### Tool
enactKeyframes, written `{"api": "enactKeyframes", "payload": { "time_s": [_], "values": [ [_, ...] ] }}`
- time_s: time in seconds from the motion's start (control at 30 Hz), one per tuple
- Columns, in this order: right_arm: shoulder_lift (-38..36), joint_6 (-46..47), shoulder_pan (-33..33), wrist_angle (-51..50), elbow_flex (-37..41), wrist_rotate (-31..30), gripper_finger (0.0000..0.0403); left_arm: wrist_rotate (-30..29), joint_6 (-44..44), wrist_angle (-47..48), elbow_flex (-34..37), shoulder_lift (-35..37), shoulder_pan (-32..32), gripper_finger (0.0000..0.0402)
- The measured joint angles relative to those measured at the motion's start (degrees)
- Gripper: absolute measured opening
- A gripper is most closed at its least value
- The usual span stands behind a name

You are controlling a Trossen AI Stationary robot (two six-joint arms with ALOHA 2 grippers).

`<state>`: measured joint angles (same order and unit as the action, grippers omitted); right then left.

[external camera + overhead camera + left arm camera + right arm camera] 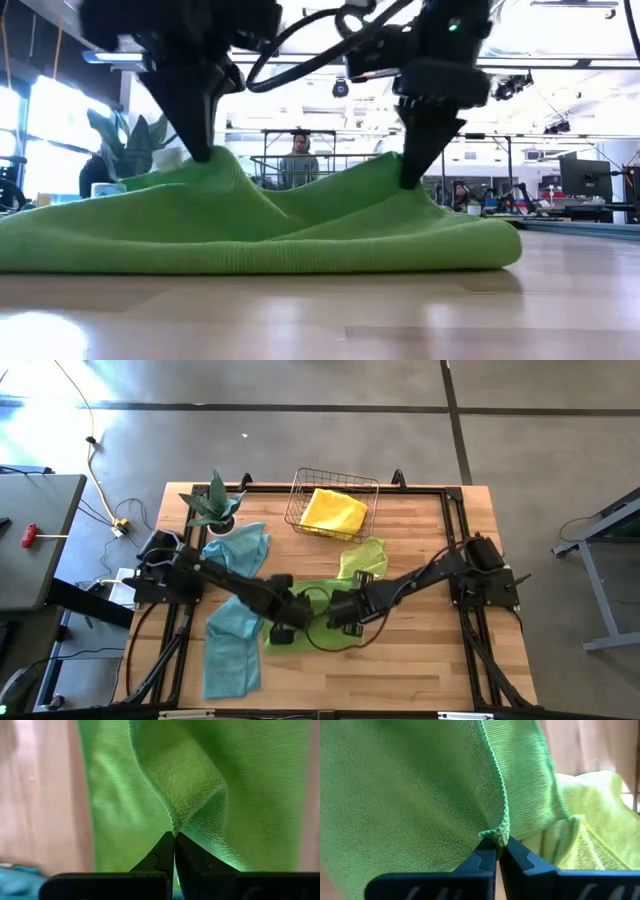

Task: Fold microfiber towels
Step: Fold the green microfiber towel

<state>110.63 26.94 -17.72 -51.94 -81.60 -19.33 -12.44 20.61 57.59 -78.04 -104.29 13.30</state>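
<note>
- Lime green microfiber towel (250,235) lies mid-desk, pinched up into two peaks.
- Left hand (174,836) is clamped on one hemmed fold of it; right hand (495,842) is clamped on the other, just beside.
- Beyond the right hand lies a paler green towel (362,558); past it, a yellow towel (333,512) fills the wire basket (300,490).
- Teal towels (232,645) lie outside the left hand, a potted plant (213,506) farther off.
</note>
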Motion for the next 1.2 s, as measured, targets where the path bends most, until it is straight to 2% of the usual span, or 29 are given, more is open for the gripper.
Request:
{"api": "enactKeyframes", "payload": {
  "time_s": [0.37, 0.57, 0.9, 1.03, 1.2],
  "values": [
    [0.0, 1.7, 4.0, -0.1, 0.0, 0.9, 0.0, -1.8, -6.8, 1.6, 0.4, -4.3, -7.3, 0.0],
    [0.0, 1.6, 4.9, -0.1, 0.0, 3.5, 0.0, -5.8, -7.3, 1.6, 0.4, -5.2, -8.8, 0.0],
    [0.0, 0.7, 5.7, -0.2, 0.0, 3.3, 0.0001, -5.3, -7.3, 2.5, 0.4, -5.3, -8.8, 0.0008],
    [0.0, -0.3, 5.7, -0.8, 0.0, 3.3, 0.0028, -6.1, -7.4, 2.6, 0.4, -5.3, -8.7, 0.0035],
    [0.0, -2.3, 5.7, -4.1, 0.0, 3.2, 0.0096, -9.0, -8.5, 5.1, 0.4, -5.3, -8.7, 0.0081]
  ]
}}
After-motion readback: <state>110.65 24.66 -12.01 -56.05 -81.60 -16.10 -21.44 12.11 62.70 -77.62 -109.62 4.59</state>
